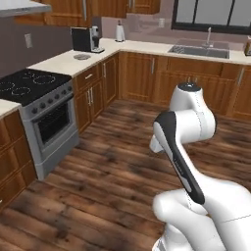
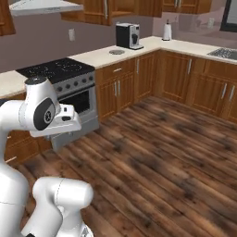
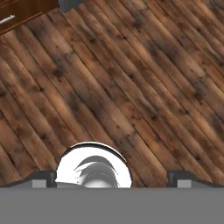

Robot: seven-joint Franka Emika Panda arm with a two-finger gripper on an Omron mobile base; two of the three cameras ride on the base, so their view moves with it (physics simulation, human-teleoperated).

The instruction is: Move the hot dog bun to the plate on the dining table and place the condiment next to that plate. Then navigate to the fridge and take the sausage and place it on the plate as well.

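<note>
My gripper (image 3: 113, 178) points down at the wooden floor (image 3: 131, 78). Its two dark fingertips (image 3: 43, 178) stand far apart at the bottom of the hand view, open, with nothing between them. In both base views my white arm (image 1: 184, 127) is folded up close over the base. The hot dog bun, the plate, the condiment, the sausage, the fridge and the dining table are out of view.
A stove (image 1: 34, 93) with an oven stands at the left, between wooden cabinets. The L-shaped counter (image 1: 63, 61) carries a coffee machine (image 1: 87, 39) and a paper towel roll (image 1: 119, 33). A sink (image 1: 198, 50) lies under the window. Open wooden floor (image 2: 162, 148) stretches ahead.
</note>
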